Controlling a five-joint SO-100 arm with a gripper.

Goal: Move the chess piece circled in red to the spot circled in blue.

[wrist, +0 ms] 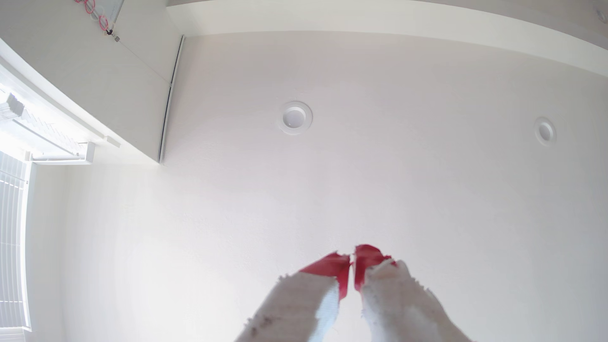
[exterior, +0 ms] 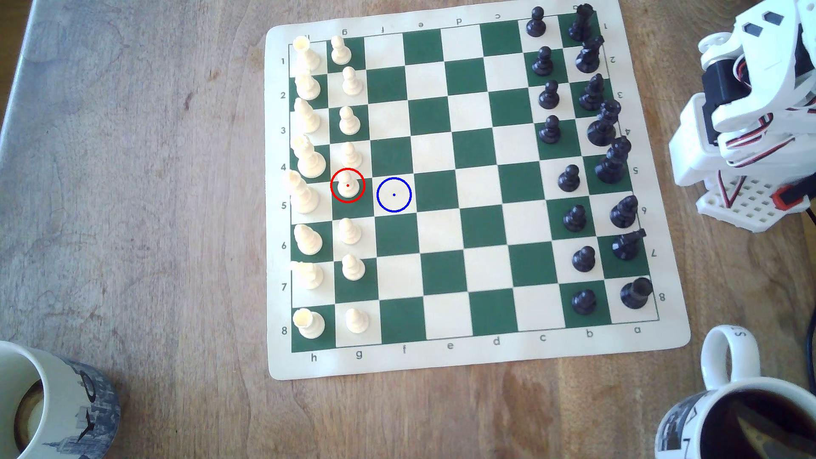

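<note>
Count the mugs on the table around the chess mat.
2. One mug sits at the exterior view's lower left corner; the other mug, holding dark liquid, sits at its lower right corner. Both are cut off by the frame; others beyond it cannot be ruled out.

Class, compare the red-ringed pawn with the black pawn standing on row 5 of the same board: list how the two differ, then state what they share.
Colour: the red-ringed pawn is cream; the black pawn is black.
Square: the red-ringed pawn stands on green; the black pawn stands on cream.
Side: the red-ringed pawn is on the board's left side in the exterior view; the black pawn is on its right side.
Shared: both stand upright, with a round head and flared base.
</note>
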